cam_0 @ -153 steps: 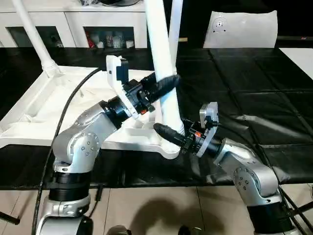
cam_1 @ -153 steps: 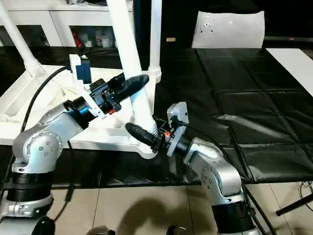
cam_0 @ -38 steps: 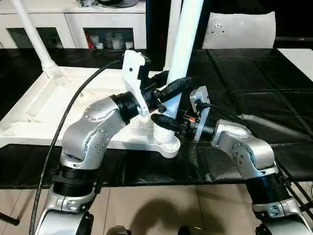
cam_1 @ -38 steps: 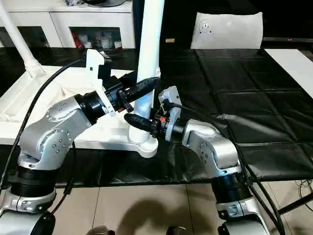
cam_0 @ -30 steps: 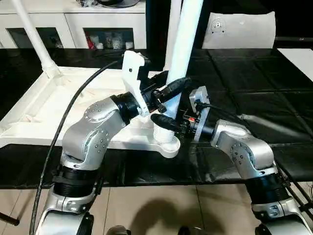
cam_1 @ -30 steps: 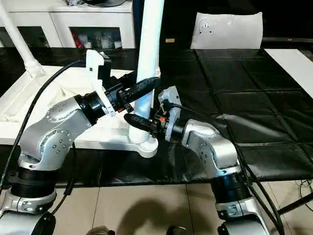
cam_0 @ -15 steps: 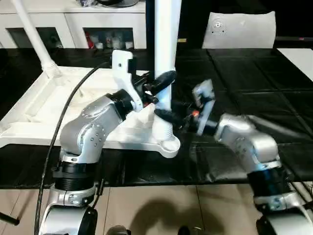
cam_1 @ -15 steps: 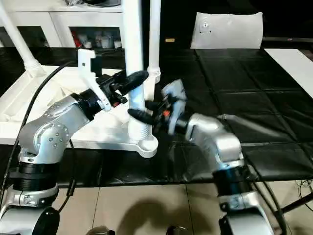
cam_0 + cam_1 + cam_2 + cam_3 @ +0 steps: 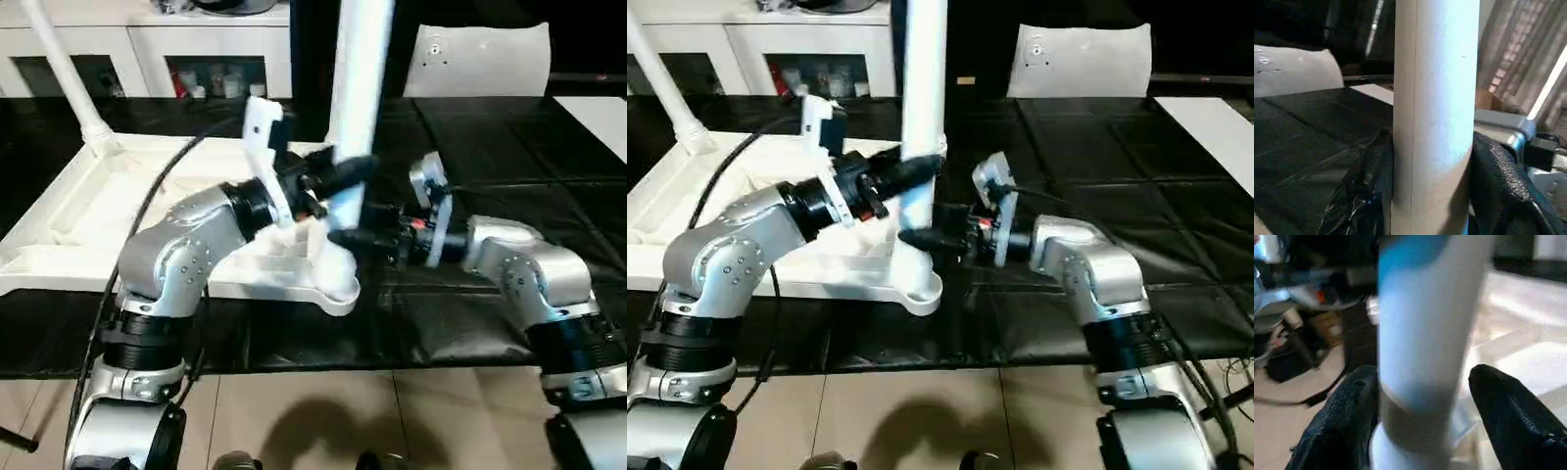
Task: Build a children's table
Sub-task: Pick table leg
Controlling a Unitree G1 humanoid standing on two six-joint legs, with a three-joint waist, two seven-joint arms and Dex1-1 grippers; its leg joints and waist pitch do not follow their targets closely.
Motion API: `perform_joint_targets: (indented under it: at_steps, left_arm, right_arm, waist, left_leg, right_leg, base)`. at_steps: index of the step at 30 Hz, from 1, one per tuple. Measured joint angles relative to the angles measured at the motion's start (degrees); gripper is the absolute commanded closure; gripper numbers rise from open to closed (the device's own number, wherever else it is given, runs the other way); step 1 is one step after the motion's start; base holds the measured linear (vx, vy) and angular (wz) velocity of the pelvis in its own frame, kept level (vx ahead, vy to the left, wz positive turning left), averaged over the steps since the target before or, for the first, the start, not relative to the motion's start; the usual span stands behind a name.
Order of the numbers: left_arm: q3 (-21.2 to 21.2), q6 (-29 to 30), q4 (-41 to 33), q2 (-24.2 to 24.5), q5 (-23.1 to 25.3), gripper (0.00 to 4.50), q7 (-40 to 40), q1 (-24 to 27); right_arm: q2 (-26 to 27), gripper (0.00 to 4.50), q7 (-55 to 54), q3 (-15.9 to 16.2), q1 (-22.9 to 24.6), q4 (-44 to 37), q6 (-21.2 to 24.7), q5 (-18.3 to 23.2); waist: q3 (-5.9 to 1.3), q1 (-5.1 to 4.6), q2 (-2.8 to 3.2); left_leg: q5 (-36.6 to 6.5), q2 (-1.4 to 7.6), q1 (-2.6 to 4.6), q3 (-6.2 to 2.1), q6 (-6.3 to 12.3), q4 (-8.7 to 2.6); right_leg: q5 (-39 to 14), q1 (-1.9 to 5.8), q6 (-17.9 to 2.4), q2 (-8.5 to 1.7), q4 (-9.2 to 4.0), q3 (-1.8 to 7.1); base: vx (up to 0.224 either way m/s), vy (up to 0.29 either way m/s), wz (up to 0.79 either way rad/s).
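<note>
Your left gripper (image 9: 338, 176) pinches the leg (image 9: 358, 93) mid-shaft; the right gripper (image 9: 1415, 426), spread w/ a gap on one side only, brackets its base. Leg stands in the near corner socket (image 9: 333, 279) of the upturned table top (image 9: 108, 211) on the counter (image 9: 509, 157). Keep it plumb, press straight down, don't twist sideways.

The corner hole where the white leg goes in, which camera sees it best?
The left eye view: the corner socket shows whole, with the leg rising from it. The right eye view shows the same. The right wrist view catches only the leg's base, blurred. The left wrist view shows just the leg's shaft.
</note>
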Motion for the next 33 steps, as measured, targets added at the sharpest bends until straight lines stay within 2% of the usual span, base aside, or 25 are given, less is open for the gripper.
perform_joint_targets:
  at_steps: [17,19,22,24,33]
  left_arm:
    - [-2.52,-0.41,-1.11,1.02,-0.49,2.67,-5.59,-0.93]
    - [-2.53,-0.48,-1.1,1.15,-0.48,2.67,-5.7,-0.93]
    - [-2.53,-0.51,-1.1,1.15,-0.46,2.67,-5.84,-0.93]
    - [-2.53,-0.53,-1.1,1.15,-0.45,2.67,-5.89,-0.93]
    - [-2.56,-0.54,-1.08,1.25,-0.43,2.67,-6.12,-0.93]
  right_arm:
    - [1.25,1.24,3.42,0.84,-1.08,1.29,1.45,1.08]
    - [1.25,1.54,3.51,0.84,-1.08,1.29,1.48,1.2]
    - [1.25,1.66,3.88,0.84,-1.08,1.29,1.58,1.23]
    - [1.25,1.92,4.08,0.84,-1.08,1.29,1.69,1.28]
    - [1.39,2.53,4.33,0.87,-1.07,1.25,1.98,1.58]
  waist:
    - [0.0,0.0,-0.01]
    - [0.0,0.0,-0.01]
    - [0.0,0.02,-0.01]
    - [0.0,0.02,-0.01]
    - [0.0,0.01,-0.03]
  left_leg:
    - [0.0,0.0,0.0,0.0,0.0,0.01]
    - [0.0,0.0,0.0,0.0,0.0,0.01]
    - [0.0,0.0,0.0,0.0,0.0,0.01]
    - [0.0,0.0,0.0,0.0,0.0,0.01]
    - [0.0,0.0,0.0,0.0,0.0,0.01]
  right_leg:
    - [0.0,0.0,0.0,0.0,0.01,0.0]
    - [0.0,0.0,0.0,0.0,0.01,0.0]
    - [0.0,0.0,0.0,0.0,0.01,0.0]
    - [0.0,0.0,0.0,0.0,0.0,0.0]
    - [0.0,0.0,0.0,0.0,0.01,0.01]
  base:
    - [0.0,0.0,0.0]
    - [0.0,0.0,0.0]
    - [0.0,0.0,0.0]
    - [0.0,0.0,0.0]
    - [0.0,0.0,0.0]
